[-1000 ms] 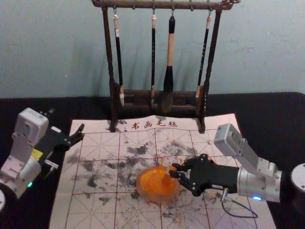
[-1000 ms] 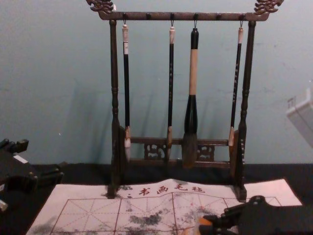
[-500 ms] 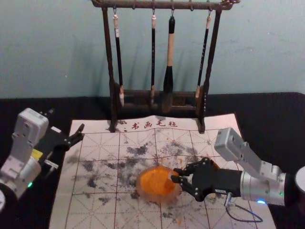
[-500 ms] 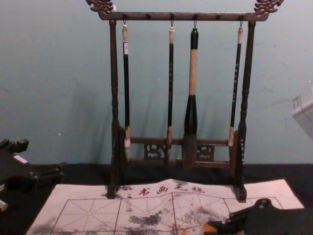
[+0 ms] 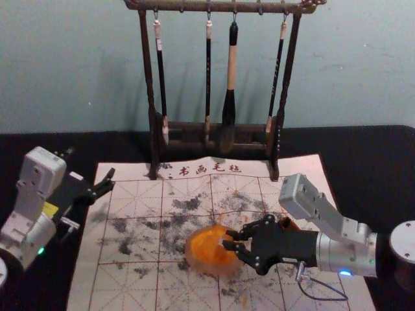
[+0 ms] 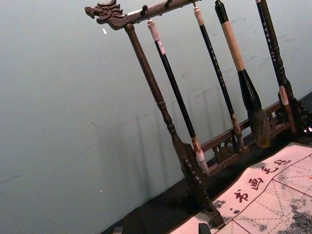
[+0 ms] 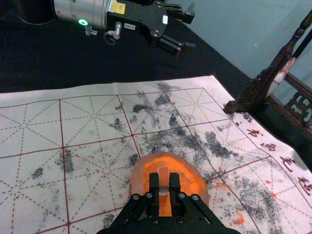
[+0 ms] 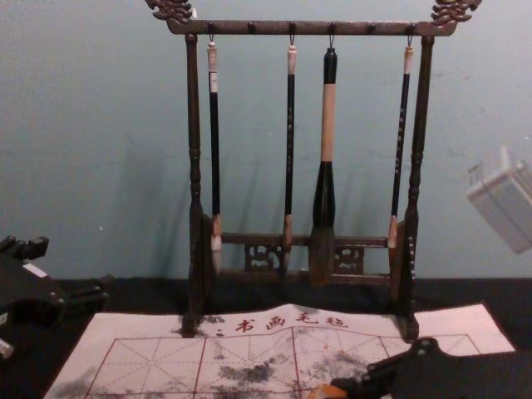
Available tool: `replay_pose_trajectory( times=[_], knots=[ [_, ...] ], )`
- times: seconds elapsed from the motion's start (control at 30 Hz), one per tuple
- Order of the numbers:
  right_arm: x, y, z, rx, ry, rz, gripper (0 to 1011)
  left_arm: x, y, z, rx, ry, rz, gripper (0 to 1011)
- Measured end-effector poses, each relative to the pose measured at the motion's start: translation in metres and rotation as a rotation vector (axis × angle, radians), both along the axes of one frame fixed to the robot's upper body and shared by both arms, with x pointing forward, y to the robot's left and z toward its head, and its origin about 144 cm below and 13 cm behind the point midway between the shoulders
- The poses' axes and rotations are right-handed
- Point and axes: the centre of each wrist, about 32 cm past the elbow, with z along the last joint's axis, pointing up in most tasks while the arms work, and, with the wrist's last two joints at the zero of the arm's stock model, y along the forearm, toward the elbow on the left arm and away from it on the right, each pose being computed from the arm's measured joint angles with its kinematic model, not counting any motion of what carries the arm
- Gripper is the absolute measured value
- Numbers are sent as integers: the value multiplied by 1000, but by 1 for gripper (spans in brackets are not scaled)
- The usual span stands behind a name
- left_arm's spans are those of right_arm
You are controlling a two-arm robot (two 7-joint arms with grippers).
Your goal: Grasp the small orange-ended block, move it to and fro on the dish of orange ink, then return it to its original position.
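Note:
In the head view my right gripper (image 5: 232, 240) is over the right part of the orange ink dish (image 5: 206, 251), shut on the small block (image 5: 223, 240). The right wrist view shows the pale, orange-tinged block (image 7: 164, 176) between the fingertips of the right gripper (image 7: 164, 187), with the ink dish (image 7: 146, 168) beneath and around it. Whether the block's lower end touches the ink is hidden. My left gripper (image 5: 102, 184) is parked at the left edge of the mat, its fingers spread open.
The marked paper mat (image 5: 130, 285) lies on the black table under the dish. A dark wooden rack (image 5: 150, 84) with several hanging brushes stands at the back. A dark object with an orange edge (image 5: 289, 224) sits just behind the right gripper.
Over the last second my right gripper drew back to the right with the block, then moved left over the dish again. The left arm has stayed still.

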Motion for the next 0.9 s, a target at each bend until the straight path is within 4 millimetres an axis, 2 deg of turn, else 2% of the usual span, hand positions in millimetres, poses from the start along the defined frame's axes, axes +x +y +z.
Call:
replay_pose_trajectory(
  times=[0.53,0.9],
  knots=[
    [12,5,6,-26,-14,-38,94,0,0,0,0,0,0,1001],
    [11,1,12,-50,-13,-64,94,0,0,0,0,0,0,1001]
  ],
)
